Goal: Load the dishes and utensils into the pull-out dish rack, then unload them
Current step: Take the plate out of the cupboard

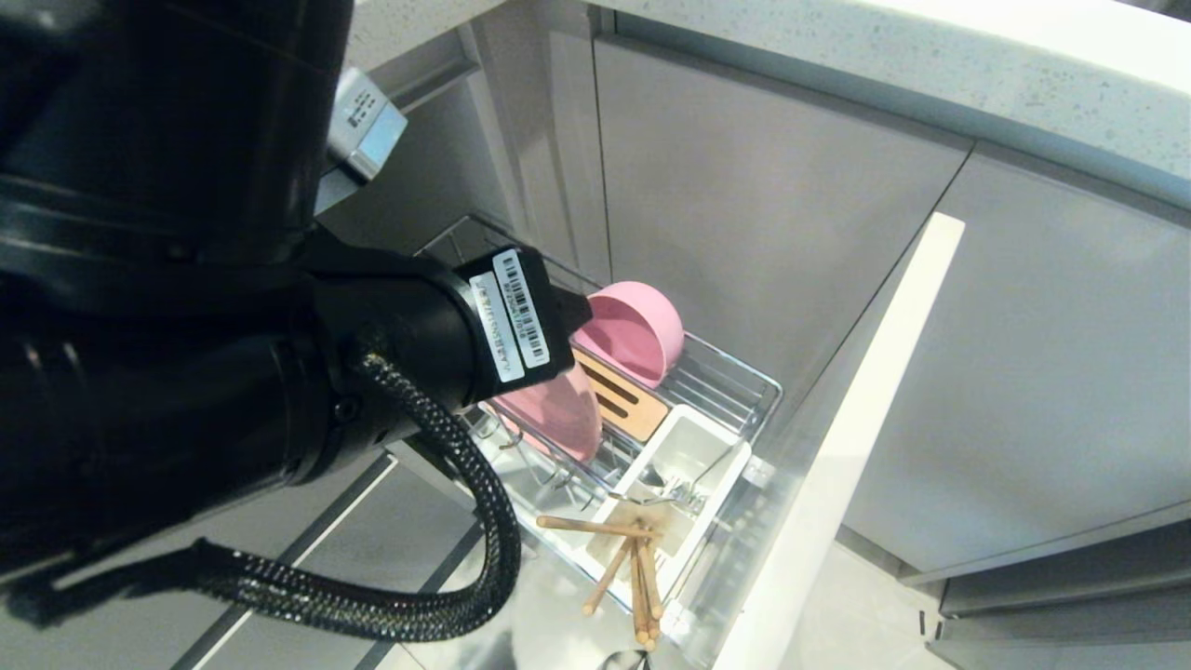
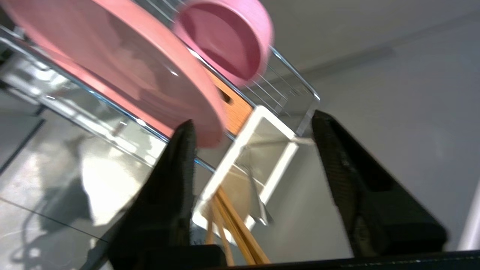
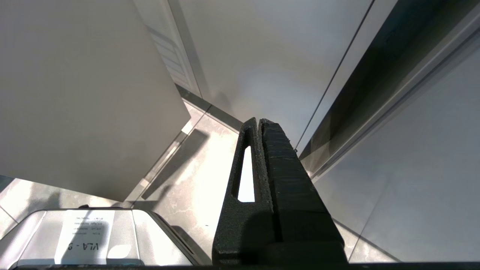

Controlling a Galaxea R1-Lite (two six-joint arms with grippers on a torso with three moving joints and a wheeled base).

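Pink plate point(image 2: 123, 71) is standing on edge in the pull-out dish rack point(image 1: 735, 372) – left gripper point(image 2: 251, 150) is hovering open and empty just beside its rim, chopsticks point(image 2: 236, 225) lying beyond it, while the right gripper point(image 3: 260, 127) is sitting shut, parked.

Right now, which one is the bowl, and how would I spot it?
Find the pulled-out chrome wire dish rack beside the grey cabinet doors. At its far end, beyond the slotted light-wood strip, the small deep round pink bowl stands on edge. Unlike the flat pink plate nearer the robot, it is smaller and deep.
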